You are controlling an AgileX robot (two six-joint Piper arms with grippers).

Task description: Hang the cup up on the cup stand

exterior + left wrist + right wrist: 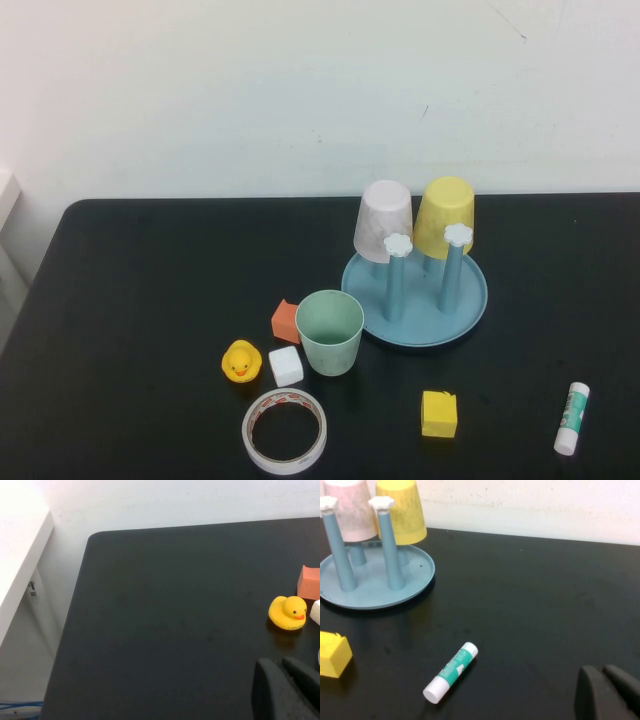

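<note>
The mint-green cup (330,332) stands upright, mouth up, on the black table just left of the cup stand (415,300). The stand is a light-blue dish with blue posts topped by white flower caps; two front posts are bare. A pinkish-white cup (384,220) and a yellow cup (446,217) hang upside down on its back posts. The stand also shows in the right wrist view (375,587). Neither arm shows in the high view. My left gripper (282,672) is shut and empty over the table's left part. My right gripper (603,677) is shut and empty near the table's right side.
Near the cup lie an orange block (286,320), a white cube (286,366), a yellow rubber duck (241,362) and a tape roll (285,431). A yellow block (439,414) and a glue stick (572,418) lie front right. The table's left edge shows in the left wrist view (75,610).
</note>
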